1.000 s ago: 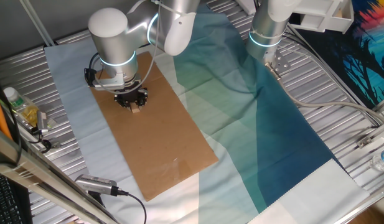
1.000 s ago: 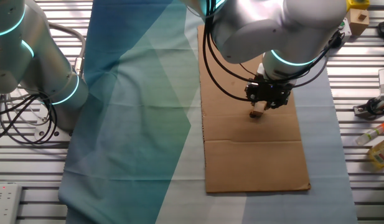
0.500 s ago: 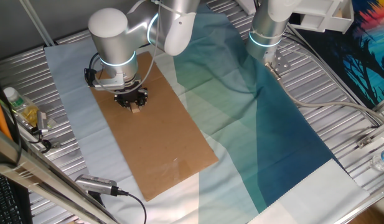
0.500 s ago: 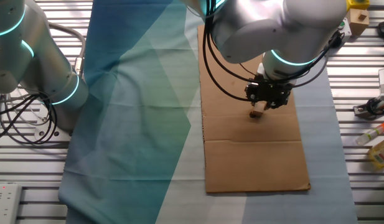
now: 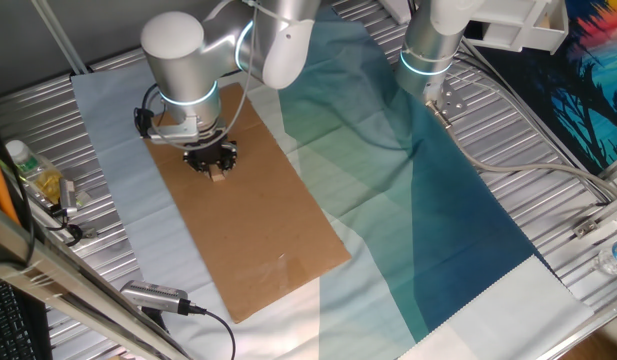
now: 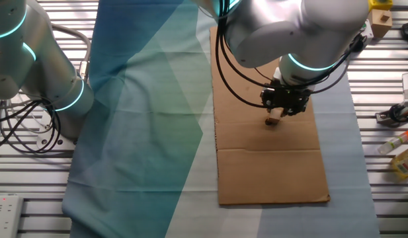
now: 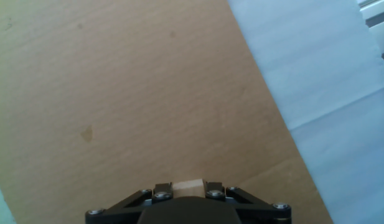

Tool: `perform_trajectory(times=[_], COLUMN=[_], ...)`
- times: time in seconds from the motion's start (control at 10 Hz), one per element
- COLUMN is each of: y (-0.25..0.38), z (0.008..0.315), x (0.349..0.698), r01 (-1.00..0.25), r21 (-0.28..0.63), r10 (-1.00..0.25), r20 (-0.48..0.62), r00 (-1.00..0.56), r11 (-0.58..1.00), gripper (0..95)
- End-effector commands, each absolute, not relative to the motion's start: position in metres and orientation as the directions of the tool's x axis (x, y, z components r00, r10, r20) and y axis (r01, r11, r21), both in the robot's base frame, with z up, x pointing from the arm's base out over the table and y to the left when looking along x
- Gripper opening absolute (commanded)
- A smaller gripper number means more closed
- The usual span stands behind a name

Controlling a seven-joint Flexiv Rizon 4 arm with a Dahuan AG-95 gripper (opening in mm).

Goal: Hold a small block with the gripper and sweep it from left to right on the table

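Note:
The small block [image 5: 219, 175] is a tan wood cube held between the black fingers of my gripper [image 5: 216, 168], down at the brown cardboard [image 5: 258, 225] near its far left end. In the other fixed view the block [image 6: 274, 121] sticks out below the gripper [image 6: 278, 115] on the cardboard [image 6: 270, 165]. In the hand view the block [image 7: 188, 185] sits clamped between the two jaws of the gripper [image 7: 188, 189], with cardboard [image 7: 129, 93] below. The gripper is shut on the block.
A second silver arm [image 5: 433, 40] stands idle at the back. Pale blue and teal cloth [image 5: 428, 220] covers the ribbed metal table [image 5: 548, 170]. A bottle [image 5: 33, 170] and tools lie at the left edge; a cable and handle [image 5: 158, 297] lie at the front left.

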State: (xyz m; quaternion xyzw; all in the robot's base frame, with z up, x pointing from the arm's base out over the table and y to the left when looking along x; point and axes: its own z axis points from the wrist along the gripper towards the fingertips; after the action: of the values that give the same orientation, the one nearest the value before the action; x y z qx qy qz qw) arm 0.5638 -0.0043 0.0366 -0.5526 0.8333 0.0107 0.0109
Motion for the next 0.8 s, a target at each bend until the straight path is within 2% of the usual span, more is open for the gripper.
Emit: perform_trajectory(times=[0.1,0.5,0.8], y=[-0.0042,-0.0041,-0.0040], z=[0.0369,0.0377,0.0386], x=[0.5638,0.5636,0.5635], r01=[-0.900,-0.813,-0.780], r21=[0.017,0.044,0.057], r10=[-0.900,-0.813,-0.780], r20=[-0.028,-0.024,-0.019], r00=[-0.436,-0.582,-0.625], r11=[0.435,0.580,0.623], gripper=[0.0,0.0,0.0])
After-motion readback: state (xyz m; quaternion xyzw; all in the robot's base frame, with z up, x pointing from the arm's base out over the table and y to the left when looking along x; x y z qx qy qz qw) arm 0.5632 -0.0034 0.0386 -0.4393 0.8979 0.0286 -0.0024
